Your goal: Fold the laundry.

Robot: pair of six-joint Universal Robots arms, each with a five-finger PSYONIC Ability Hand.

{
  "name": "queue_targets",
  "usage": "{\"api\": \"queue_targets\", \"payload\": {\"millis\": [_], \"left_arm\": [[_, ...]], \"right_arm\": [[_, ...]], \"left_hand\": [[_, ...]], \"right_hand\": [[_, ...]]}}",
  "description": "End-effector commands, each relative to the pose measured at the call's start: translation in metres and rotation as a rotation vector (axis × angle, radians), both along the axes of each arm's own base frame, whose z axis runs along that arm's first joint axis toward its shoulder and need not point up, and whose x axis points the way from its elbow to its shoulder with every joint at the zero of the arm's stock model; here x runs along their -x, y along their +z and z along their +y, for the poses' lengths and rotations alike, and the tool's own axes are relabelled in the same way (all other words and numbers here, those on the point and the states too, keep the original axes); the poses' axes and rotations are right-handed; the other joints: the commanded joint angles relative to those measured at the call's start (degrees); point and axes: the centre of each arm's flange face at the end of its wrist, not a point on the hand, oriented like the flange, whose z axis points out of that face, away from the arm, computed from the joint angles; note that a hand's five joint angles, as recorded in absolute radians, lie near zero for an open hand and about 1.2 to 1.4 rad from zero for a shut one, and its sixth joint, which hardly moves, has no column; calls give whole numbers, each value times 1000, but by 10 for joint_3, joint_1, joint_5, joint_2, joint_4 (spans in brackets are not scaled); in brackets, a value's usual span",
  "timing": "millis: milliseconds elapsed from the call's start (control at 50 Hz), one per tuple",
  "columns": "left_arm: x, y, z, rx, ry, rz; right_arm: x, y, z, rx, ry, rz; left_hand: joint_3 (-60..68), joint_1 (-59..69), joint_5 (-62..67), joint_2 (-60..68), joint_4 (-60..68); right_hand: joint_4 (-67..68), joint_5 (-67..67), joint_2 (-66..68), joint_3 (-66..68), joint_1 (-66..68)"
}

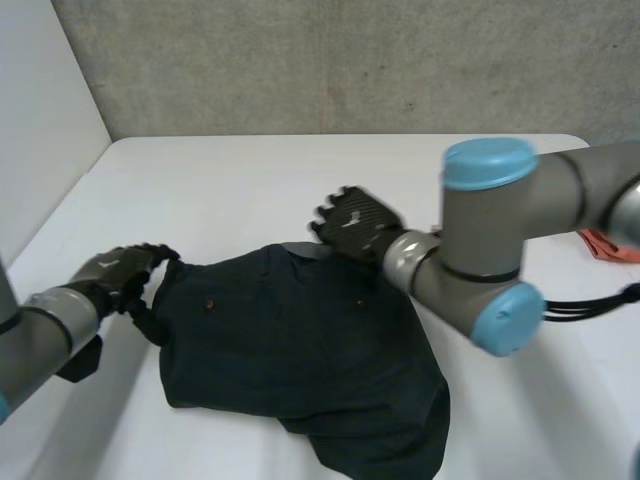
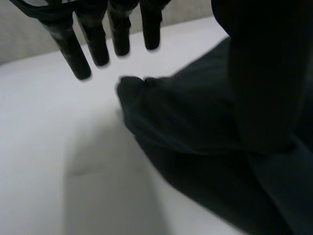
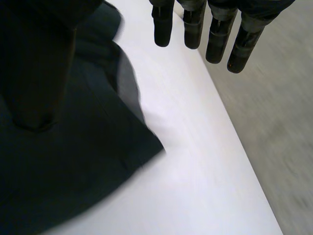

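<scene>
A dark navy garment [image 1: 300, 350] lies crumpled on the white table [image 1: 250, 180], with two small buttons showing on its top. My left hand [image 1: 125, 270] hovers at the garment's left corner, fingers [image 2: 73, 54] straight and spread above the bare table just past that corner [image 2: 146, 98], the thumb over the cloth. My right hand [image 1: 355, 222] sits at the garment's far edge. Its fingers [image 3: 193, 29] are straight and reach out over the table beyond the cloth's edge [image 3: 122, 142], holding nothing.
A red-orange thing [image 1: 610, 245] lies on the table at the far right, behind my right arm. A white wall stands along the table's left side and a grey wall along its back. Bare table lies beyond the garment.
</scene>
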Motion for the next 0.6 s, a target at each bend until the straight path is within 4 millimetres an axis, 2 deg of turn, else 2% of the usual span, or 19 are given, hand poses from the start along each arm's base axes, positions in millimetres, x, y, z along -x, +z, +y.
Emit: {"api": "queue_targets", "payload": {"millis": [20, 40, 60, 80, 100, 180, 200, 240, 260, 320, 340, 360, 400, 420, 460, 500, 540, 600], "left_arm": [[16, -20, -15, -36, -44, -8], [18, -21, -17, -34, -48, -7], [21, -22, -20, -29, -57, -9], [22, -22, -23, -21, -58, -10], [23, -21, -26, -12, -58, -12], [24, -5, -52, 83, -12, -29], [26, 9, -64, 143, 11, -29], [33, 26, -72, 211, 12, -24], [48, 48, -79, 308, -9, 0], [65, 77, -85, 441, -41, 45], [78, 97, -86, 540, -64, 78], [84, 107, -86, 592, -78, 96], [99, 130, -80, 698, -110, 140], [110, 157, -70, 807, -135, 189], [119, 180, -56, 896, -162, 234], [134, 202, -34, 988, -216, 293], [146, 205, -19, 1002, -272, 318], [169, 187, 13, 940, -418, 335]], "right_arm": [[56, 18, -11, -28, -160, -38], [66, 16, -12, -31, -185, -36], [71, 15, -13, -32, -200, -35], [76, 12, -14, -36, -213, -33], [85, 8, -15, -44, -236, -29], [101, 12, -13, -43, -275, -34], [104, 14, -12, -37, -281, -37], [112, 19, -13, -20, -309, -45], [115, 20, -14, -13, -317, -48], [121, 28, -17, 17, -345, -70], [123, 31, -18, 22, -355, -81], [125, 33, -19, 22, -367, -93], [132, 38, -24, 10, -413, -142], [134, 39, -26, 2, -427, -161], [139, 43, -29, -10, -455, -195], [145, 46, -31, -27, -479, -234], [147, 49, -31, -31, -489, -254], [153, 49, -31, -38, -506, -266]], "left_hand": [[408, 416, 408, 408, 410], [485, 493, 485, 486, 487], [629, 637, 629, 630, 631], [664, 672, 664, 664, 666], [664, 672, 664, 665, 666], [664, 672, 664, 665, 666], [664, 672, 664, 665, 666], [664, 672, 664, 665, 666], [664, 672, 664, 665, 666], [664, 672, 664, 665, 666], [664, 672, 664, 665, 666], [664, 672, 664, 665, 666], [664, 672, 664, 665, 666], [664, 672, 664, 665, 666], [664, 672, 664, 665, 666], [664, 672, 664, 665, 666], [664, 672, 664, 665, 666], [664, 672, 664, 665, 666]], "right_hand": [[-35, -33, -26, -22, -5], [-35, -33, -26, -22, -5], [-35, -33, -26, -22, -5], [-35, -33, -26, -22, -5], [-35, -33, -26, -22, -5], [-35, -33, -26, -22, -5], [-35, -33, -26, -22, -5], [-35, -33, -26, -22, -5], [-35, -33, -26, -22, -5], [-35, -33, -26, -22, -5], [-35, -33, -26, -22, -5], [-35, -33, -26, -22, -5], [-35, -33, -26, -22, -5], [-35, -33, -26, -22, -5], [-35, -33, -26, -22, -5], [-35, -33, -26, -22, -5], [-35, -33, -26, -22, -5], [-35, -33, -26, -22, -5]]}}
